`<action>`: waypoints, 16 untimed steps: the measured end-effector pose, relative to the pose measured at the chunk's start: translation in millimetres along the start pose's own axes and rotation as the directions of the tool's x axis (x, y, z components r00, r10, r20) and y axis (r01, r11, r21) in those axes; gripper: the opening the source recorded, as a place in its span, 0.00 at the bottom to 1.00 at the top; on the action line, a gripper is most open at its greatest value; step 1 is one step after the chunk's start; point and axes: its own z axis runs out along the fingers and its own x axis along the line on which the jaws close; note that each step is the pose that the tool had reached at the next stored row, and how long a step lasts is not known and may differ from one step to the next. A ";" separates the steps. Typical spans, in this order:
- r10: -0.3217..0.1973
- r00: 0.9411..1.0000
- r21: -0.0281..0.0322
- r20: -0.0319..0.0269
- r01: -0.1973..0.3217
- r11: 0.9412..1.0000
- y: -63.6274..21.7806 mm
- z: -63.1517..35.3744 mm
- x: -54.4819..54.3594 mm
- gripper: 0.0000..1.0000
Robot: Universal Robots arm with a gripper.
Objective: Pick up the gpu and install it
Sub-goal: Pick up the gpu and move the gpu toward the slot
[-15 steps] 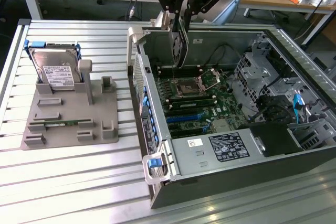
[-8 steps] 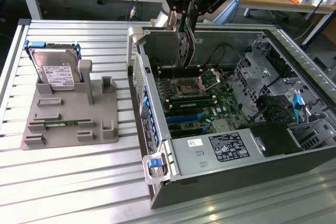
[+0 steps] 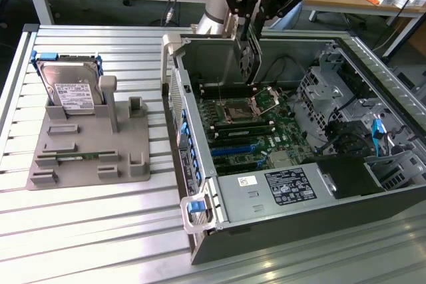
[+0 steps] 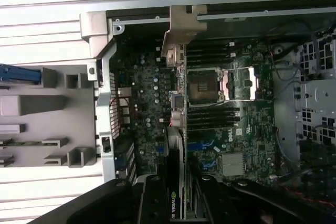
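Pickup done: fingers (image 4: 153, 203) clamped on gpu (image 3: 245, 58), card gripped between them, hanging edge-down below fingers. Card sits over open computer case (image 3: 219, 244), above motherboard (image 3: 266, 131) near CPU socket (image 3: 241, 110). Judged not seated. Blue expansion slots (image 3: 233, 147) lie below fingers, apart from card. Install still left. Grey fixture (image 3: 86, 157) with hard drive (image 3: 70, 91) stands on surface, well off to side of fingers.
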 end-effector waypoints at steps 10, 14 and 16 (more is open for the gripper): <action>0.000 1.000 0.000 0.000 0.000 1.000 2.0 0.7 -26.4 0.26; 0.000 1.000 0.000 0.000 0.000 1.000 3.0 1.1 -39.7 0.26; 0.000 1.000 0.000 0.000 0.000 1.000 3.4 1.3 -44.5 0.26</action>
